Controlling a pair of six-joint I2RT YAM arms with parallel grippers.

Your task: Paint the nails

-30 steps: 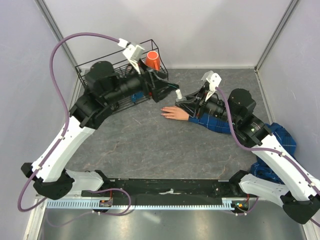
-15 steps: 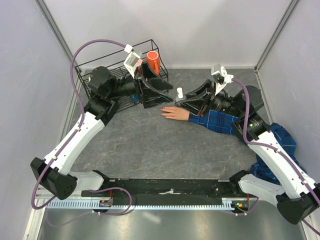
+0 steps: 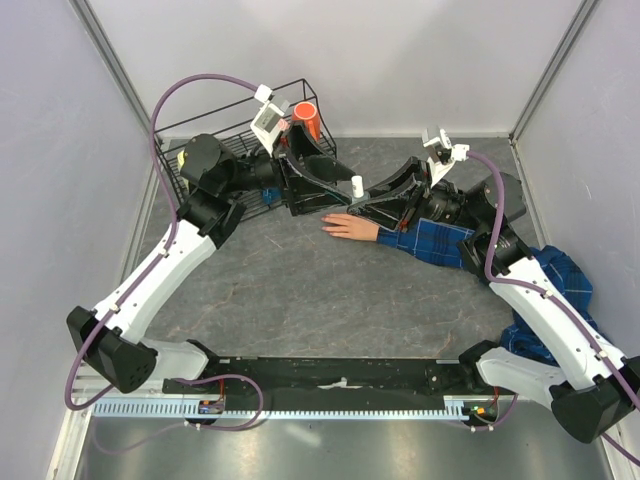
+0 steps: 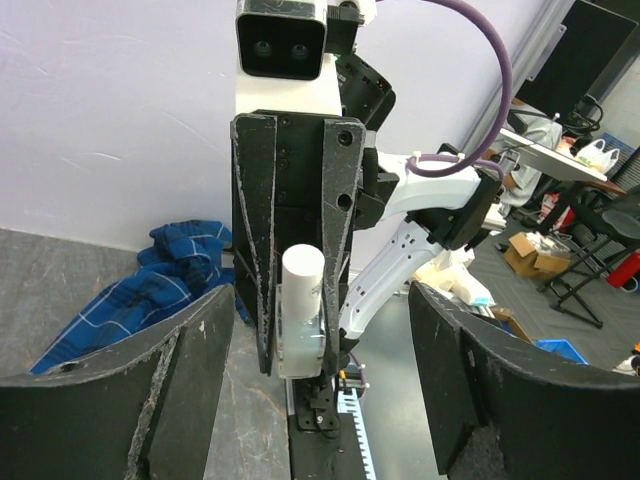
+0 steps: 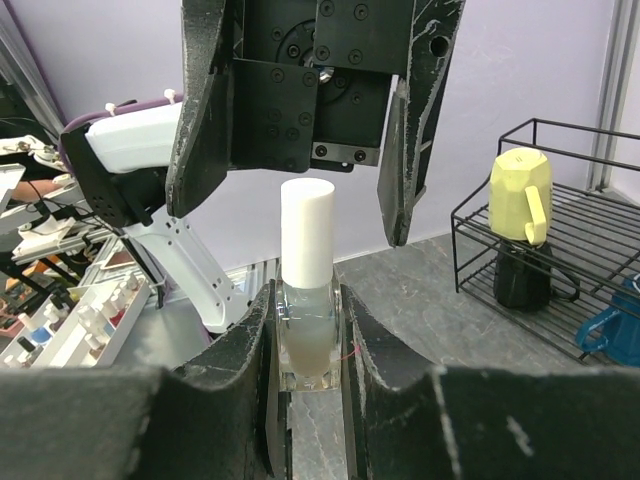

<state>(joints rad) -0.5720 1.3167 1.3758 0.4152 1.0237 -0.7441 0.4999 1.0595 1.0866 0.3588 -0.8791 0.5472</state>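
**A:** What lies closest?

**B:** A black rail [image 3: 330,372] along the near edge carries both arm bases. Beyond it is a grey marbled table [image 3: 300,300], closed in by pale lilac walls [image 3: 400,60].

**A:** And the nails [image 3: 325,225]?

**B:** They tip the fake hand [image 3: 347,227], which lies flat mid-table and points left out of a blue plaid sleeve [image 3: 435,243].

**A:** The grippers?

**B:** Just past the hand, the right gripper [image 5: 307,310] is clamped on the small clear bottle [image 5: 307,345], held upright. The left gripper [image 4: 318,305] has its fingers spread either side of the white cap [image 5: 306,230], clear of it. A wire basket [image 3: 200,140] with an orange cup [image 3: 306,120] sits far left.

**A:** What has changed over the last second?

**B:** The left gripper has turned and shifted a little beside the bottle. The fake hand has stayed put.
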